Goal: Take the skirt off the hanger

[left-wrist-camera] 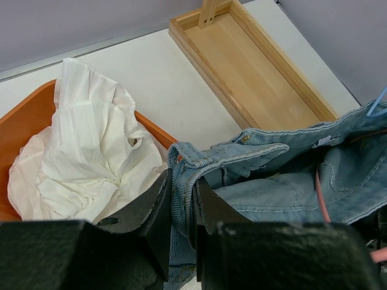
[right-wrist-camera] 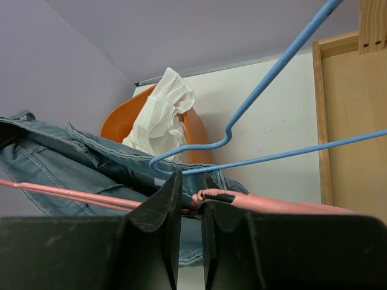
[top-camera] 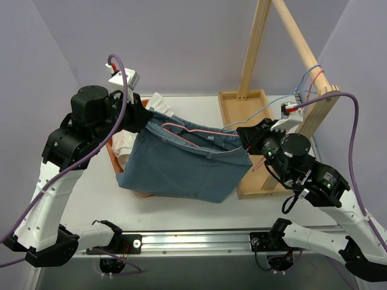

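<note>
Above the table [top-camera: 181, 214], left gripper [left-wrist-camera: 183, 193] pinches the skirt [top-camera: 181, 163] at nine o'clock, right gripper [right-wrist-camera: 191, 196] clamps the hanger [top-camera: 193, 132] at three; a snag could break my grip.

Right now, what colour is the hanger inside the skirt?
The hanger is pink; the top external view shows it best.

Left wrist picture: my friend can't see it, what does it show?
The left end effector pinches the waistband of a blue denim skirt, with a pink hanger inside it. Behind, white cloth sits crumpled in an orange basket, and a wooden tray lies on the white table.
</note>
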`<state>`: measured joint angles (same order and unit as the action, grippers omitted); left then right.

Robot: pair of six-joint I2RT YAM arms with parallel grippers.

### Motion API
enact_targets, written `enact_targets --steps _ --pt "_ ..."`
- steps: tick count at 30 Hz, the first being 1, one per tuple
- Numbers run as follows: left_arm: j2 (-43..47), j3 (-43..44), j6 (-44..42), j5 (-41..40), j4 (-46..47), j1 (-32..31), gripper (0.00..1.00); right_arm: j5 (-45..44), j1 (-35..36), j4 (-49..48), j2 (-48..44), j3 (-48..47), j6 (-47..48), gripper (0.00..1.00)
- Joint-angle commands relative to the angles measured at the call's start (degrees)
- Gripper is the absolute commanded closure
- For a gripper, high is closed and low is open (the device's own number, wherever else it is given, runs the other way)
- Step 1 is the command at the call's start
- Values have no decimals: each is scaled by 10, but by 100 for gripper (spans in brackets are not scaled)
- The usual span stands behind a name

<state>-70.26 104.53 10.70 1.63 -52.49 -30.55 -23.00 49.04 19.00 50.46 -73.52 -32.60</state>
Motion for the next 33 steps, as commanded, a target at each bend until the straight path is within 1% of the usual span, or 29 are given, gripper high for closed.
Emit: enact_targets --steps 1,2,3,5,6,10,12,13,14,17,19,21,23,24,25,26,27,29,30,31,33 --pt "14 -13 -12 11 56 23 98 -3 -12 -5 -10 -1 28 100" --pt "10 -17 -7 21 59 28 98 17 -12 -29 -10 5 21 100" --pt "5 -19 -4 30 63 31 98 54 -12 -74 -5 4 14 100" --pt "-14 -13 10 68 72 47 98 82 -13 -103 10 -8 0 100" --pt "-22 -7 15 81 75 53 98 103 -13 -119 27 -31 -3 100" --pt "-55 15 37 151 92 79 98 133 -12 -156 55 -89 -10 100" --pt "-59 13 51 175 111 93 98 140 -14 -178 65 -115 -17 100" --pt "-63 9 57 190 120 96 98 151 -14 -186 66 -119 -20 100" --pt "-63 2 70 221 127 101 98 160 -16 -229 67 -122 -26 100" --pt "-65 -16 88 263 159 104 98 195 -19 -269 76 -127 -50 100" --pt "-70 -14 88 264 158 109 98 213 -19 -290 89 -134 -68 100" --pt "-75 8 81 263 138 123 98 241 -20 -309 92 -138 -79 100" --pt "-84 35 63 251 114 136 98 248 -20 -310 90 -139 -86 100" --pt "-90 79 52 227 96 142 98 248 -19 -305 83 -139 -86 100" --pt "-104 108 42 211 57 159 98 245 -20 -303 78 -137 -86 100" --pt "-110 134 28 198 43 168 98 235 -19 -303 69 -125 -87 100" --pt "-117 180 24 189 33 178 98 232 -20 -308 50 -114 -89 100" --pt "-135 221 27 185 27 205 98 227 -20 -310 33 -93 -91 100" --pt "-144 244 29 188 27 212 98 208 -20 -303 23 -92 -89 100" --pt "-158 286 34 190 31 219 98 205 -20 -296 20 -93 -85 100" --pt "-166 313 39 197 66 225 98 201 -19 -274 13 -96 -78 100"
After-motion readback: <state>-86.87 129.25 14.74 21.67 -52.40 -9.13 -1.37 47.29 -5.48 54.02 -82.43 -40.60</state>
